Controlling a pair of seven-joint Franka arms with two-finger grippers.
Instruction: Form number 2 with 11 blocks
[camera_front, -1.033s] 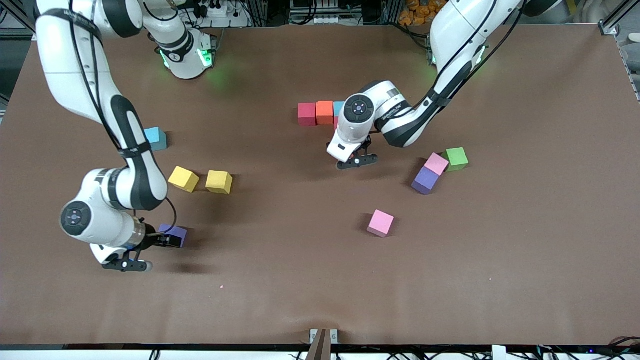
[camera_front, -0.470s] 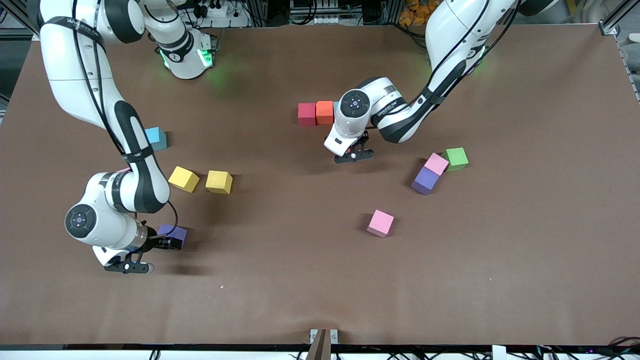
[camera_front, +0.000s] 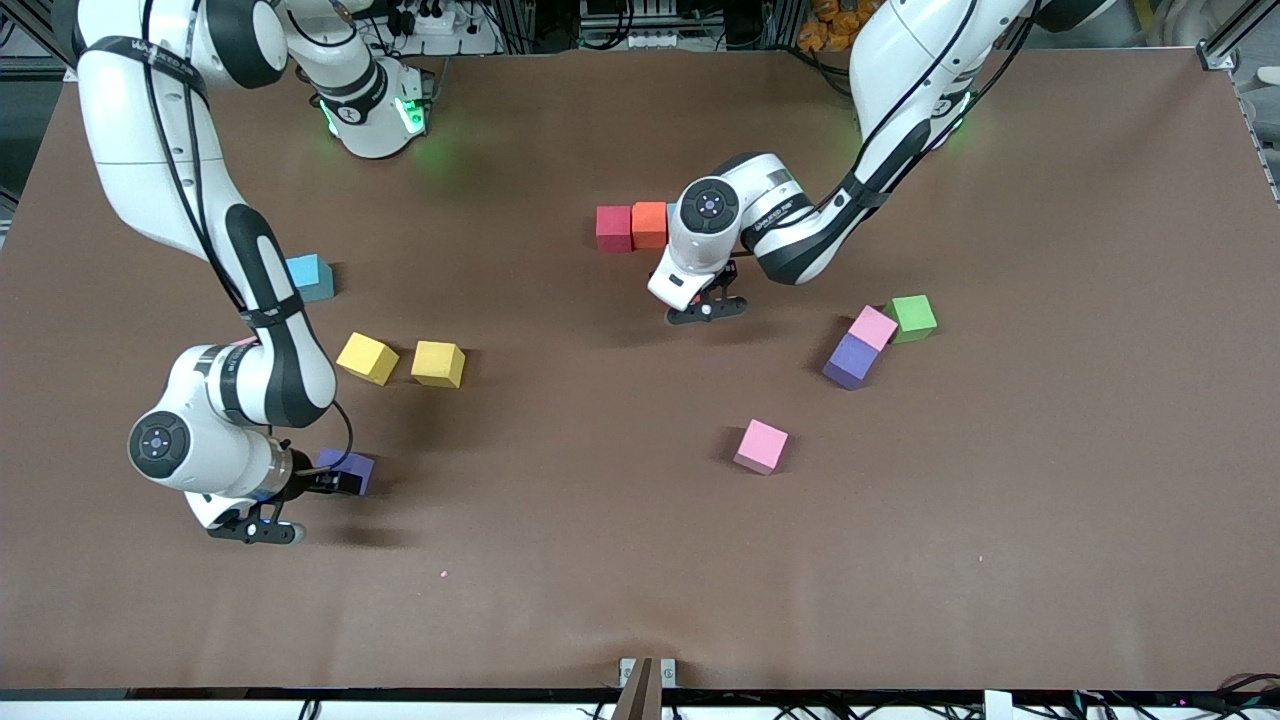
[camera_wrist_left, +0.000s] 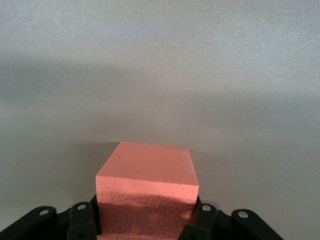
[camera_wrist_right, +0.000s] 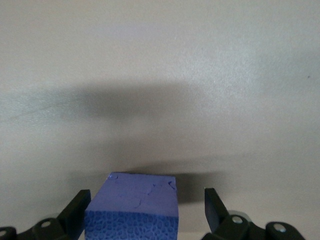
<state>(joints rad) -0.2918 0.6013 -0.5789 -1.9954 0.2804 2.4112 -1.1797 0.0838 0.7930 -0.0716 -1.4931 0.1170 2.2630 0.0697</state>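
A red block (camera_front: 613, 227) and an orange block (camera_front: 649, 224) touch in a short row at mid-table. My left gripper (camera_front: 716, 287) sits low just beside that row, shut on a salmon-red block (camera_wrist_left: 146, 185) that the hand hides in the front view. My right gripper (camera_front: 335, 481) is open around a purple block (camera_front: 352, 465) on the table near the right arm's end. In the right wrist view that purple block (camera_wrist_right: 132, 212) lies close to one finger (camera_wrist_right: 80, 205), with a gap to the other.
Loose on the table are a light blue block (camera_front: 308, 275), two yellow blocks (camera_front: 367, 358) (camera_front: 438, 363), a lone pink block (camera_front: 761, 446), and a cluster of pink (camera_front: 873, 327), purple (camera_front: 851, 361) and green (camera_front: 912, 317) cubes.
My left hand has carried its block a little closer to the row, now covering the spot beside the orange block. The right hand has barely shifted at the purple block.
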